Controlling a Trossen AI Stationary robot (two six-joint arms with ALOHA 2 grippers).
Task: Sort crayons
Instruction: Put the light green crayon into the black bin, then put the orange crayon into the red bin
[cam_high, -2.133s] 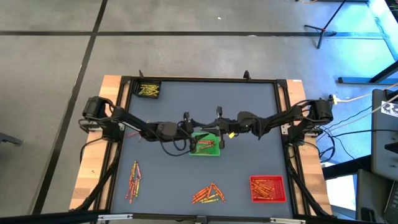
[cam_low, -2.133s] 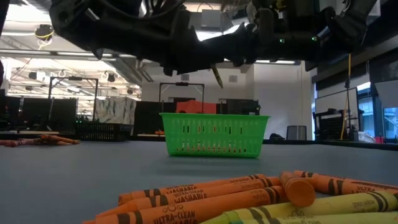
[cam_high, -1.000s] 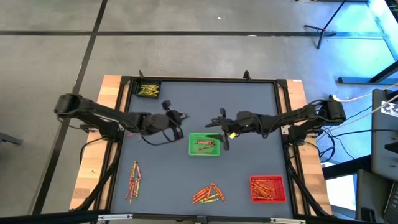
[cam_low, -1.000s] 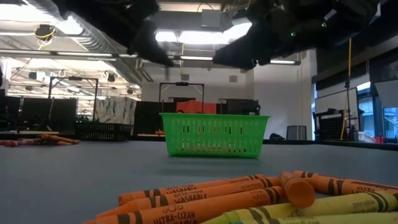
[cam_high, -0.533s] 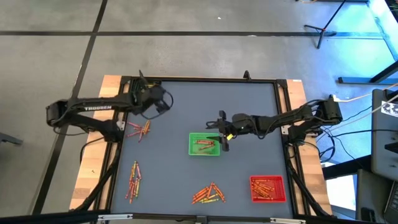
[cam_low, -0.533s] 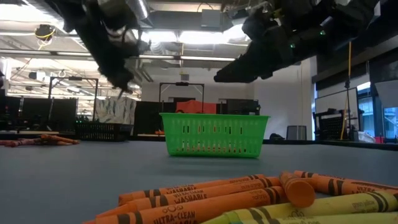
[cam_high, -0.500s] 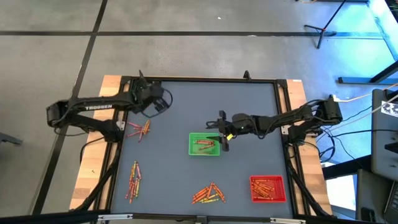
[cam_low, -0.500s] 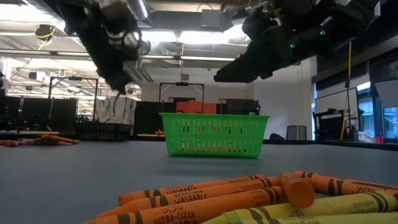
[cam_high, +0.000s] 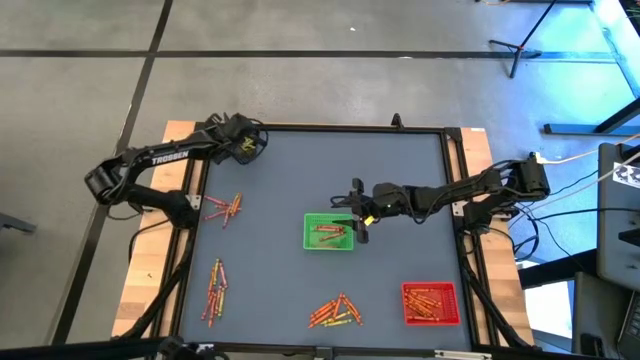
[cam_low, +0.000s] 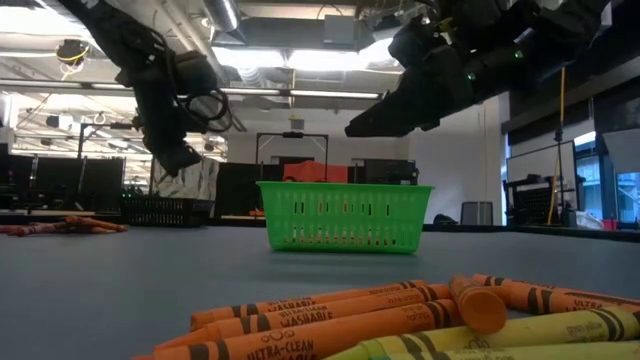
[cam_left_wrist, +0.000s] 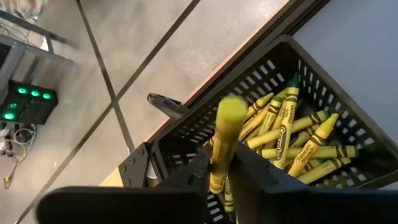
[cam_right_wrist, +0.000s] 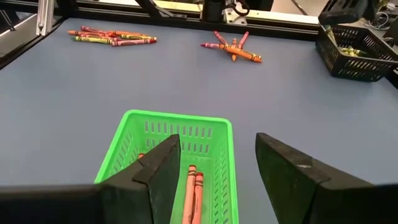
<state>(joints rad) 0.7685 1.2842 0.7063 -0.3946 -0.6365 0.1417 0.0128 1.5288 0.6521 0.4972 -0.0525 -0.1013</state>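
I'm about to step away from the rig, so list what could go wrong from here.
1. The left gripper has a yellow crayon between its fingers above the black basket, near its corner; let go there, it might bounce off the rim onto the floor.
2. The right gripper, open, hangs just above the green basket; lowering could knock its wall.

1 yellow crayon (cam_left_wrist: 222, 149) stands upright between the left gripper's (cam_left_wrist: 219, 176) fingers, above more yellow crayons (cam_left_wrist: 297, 140) heaped in the black basket (cam_left_wrist: 189, 134). At least 3 red crayons (cam_right_wrist: 192, 193) lie in the green basket (cam_right_wrist: 130, 148). Loose clusters (cam_high: 224, 207) lie on the mat (cam_high: 400, 165), and orange ones (cam_high: 429, 301) lie in the red tray (cam_high: 405, 315).
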